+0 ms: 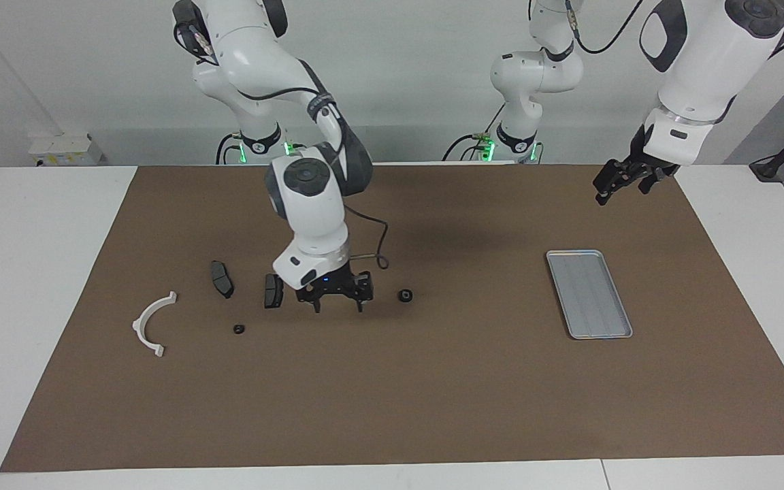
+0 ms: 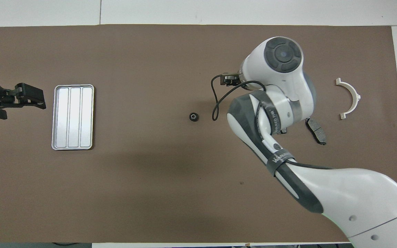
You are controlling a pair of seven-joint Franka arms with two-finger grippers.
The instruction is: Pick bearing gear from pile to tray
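A small black bearing gear (image 1: pixel 405 295) (image 2: pixel 193 116) lies alone on the brown mat, between the pile and the tray. My right gripper (image 1: pixel 339 303) hangs open and empty well above the mat, between that gear and a dark brake pad (image 1: pixel 273 290). The pile holds a second brake pad (image 1: pixel 221 278) (image 2: pixel 316 130), a white half-ring (image 1: pixel 152 323) (image 2: pixel 349 98) and a small black round piece (image 1: pixel 238 329). The silver tray (image 1: pixel 589 292) (image 2: pixel 72 117) is empty. My left gripper (image 1: pixel 613 184) (image 2: pixel 29 96) waits open in the air beside the tray's corner nearest the robots.
The brown mat (image 1: pixel 392 408) covers most of the white table. In the overhead view the right arm's wrist (image 2: pixel 277 79) hides its own gripper, one brake pad and the small black piece.
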